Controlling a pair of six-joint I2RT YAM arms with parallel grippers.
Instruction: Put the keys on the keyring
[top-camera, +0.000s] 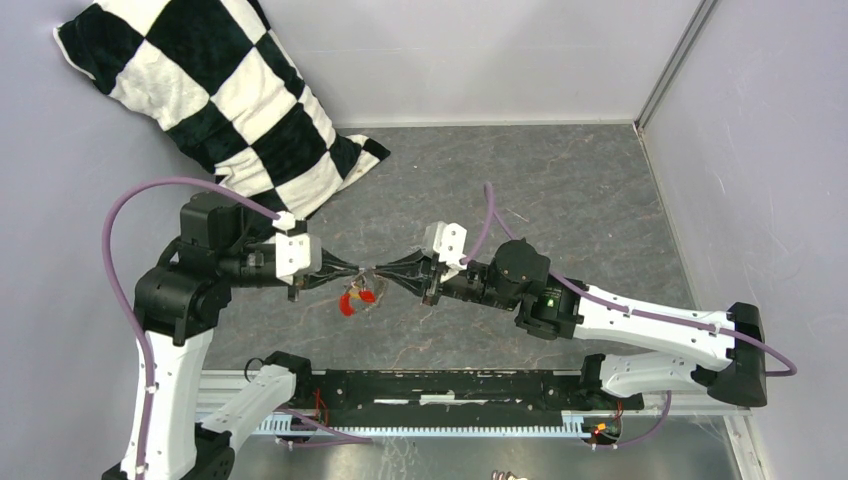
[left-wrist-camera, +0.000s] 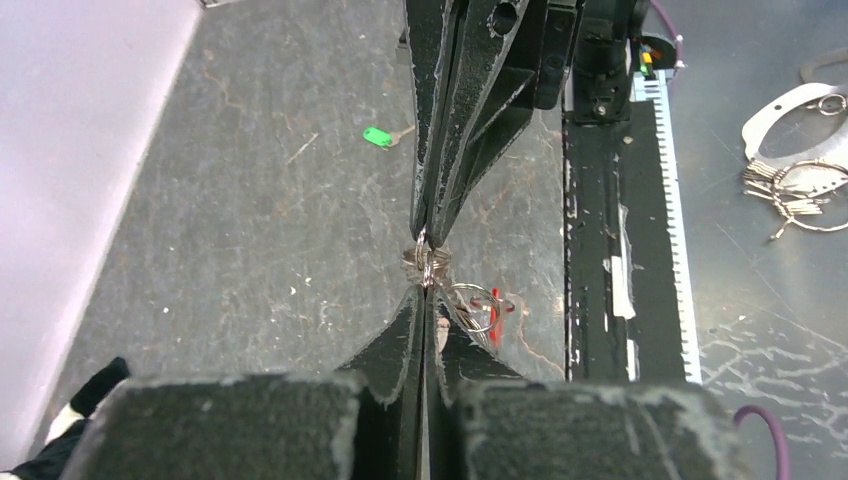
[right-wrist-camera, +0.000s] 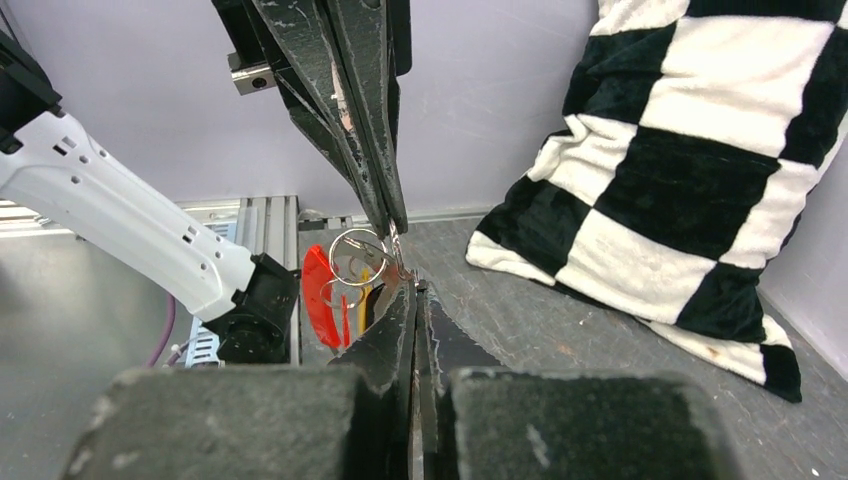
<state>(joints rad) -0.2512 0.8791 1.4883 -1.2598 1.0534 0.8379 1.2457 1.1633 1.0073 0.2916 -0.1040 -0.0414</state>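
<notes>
– Dark mottled surface (top-camera: 580, 190) boxed in by lilac walls, checkered pillow (top-camera: 220, 100) slumped in the far left corner. Seen the arms?

– Reaching in from both sides, meeting nose to nose over the middle of the surface, just ahead of the black rail (left-wrist-camera: 600, 250).

– Left jaws?

– Closed tight, pinching a bright twist of the keyring (right-wrist-camera: 360, 258) wire right at the very tips.

– And the right jaws?

– Closed as well, tips pressed up to that same twist from the opposite side. Hard to tell whether clamped on the wire or only touching it.

– Whereabouts of the loop itself, then?

– Not inside either pair of jaws. Hanging off the meeting point, swung out to the near side, toward the rail, just beside the left fingertips (left-wrist-camera: 400, 335).

– Anything on it?

– Red-headed keys (right-wrist-camera: 318, 290) drooping below, plus a sliver of the yellow key (right-wrist-camera: 361, 300) showing behind the loop.

– Green key?

– Lying flat on the surface (left-wrist-camera: 378, 137), alone, on the far side away from the rail, well apart from the ring and touching neither pair of jaws.

– Red key?

– Part of the red bunched below the loop.

– Past the rail?

– Loose heap of spare rings and keys (left-wrist-camera: 795, 185) on bare metal.
</notes>
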